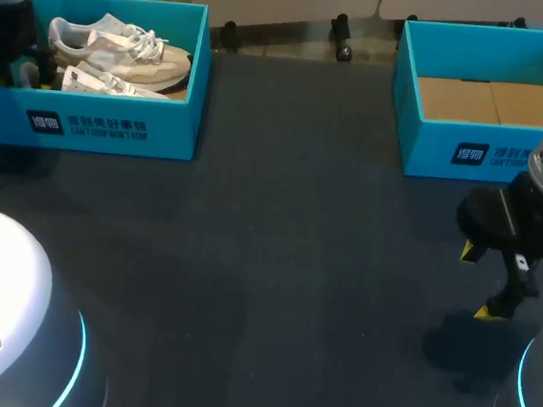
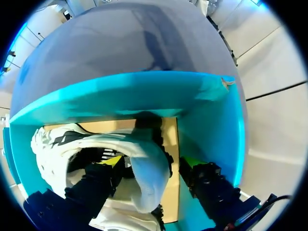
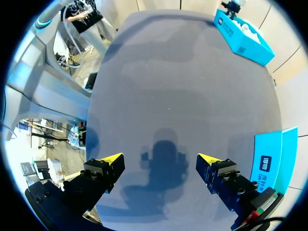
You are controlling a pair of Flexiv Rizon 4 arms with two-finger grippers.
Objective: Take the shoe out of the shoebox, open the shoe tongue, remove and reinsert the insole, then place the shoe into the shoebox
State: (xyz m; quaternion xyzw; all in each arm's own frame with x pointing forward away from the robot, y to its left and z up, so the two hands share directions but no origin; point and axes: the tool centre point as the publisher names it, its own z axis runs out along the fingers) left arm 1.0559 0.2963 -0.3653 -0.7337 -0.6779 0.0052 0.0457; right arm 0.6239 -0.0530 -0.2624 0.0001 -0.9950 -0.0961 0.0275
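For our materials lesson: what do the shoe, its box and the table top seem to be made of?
Shoe: pale textile and suede-like panels, matte, with white laces. Shoebox: probably cardboard, matte teal walls, plain brown floor. Table: dark and matte, no glare; perhaps a fabric or rubber covering.

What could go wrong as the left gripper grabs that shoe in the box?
The left gripper is open astride the heel of the shoe; pinching only that soft edge, the shoe may slip. One finger sits near the shoebox wall and could snag it.
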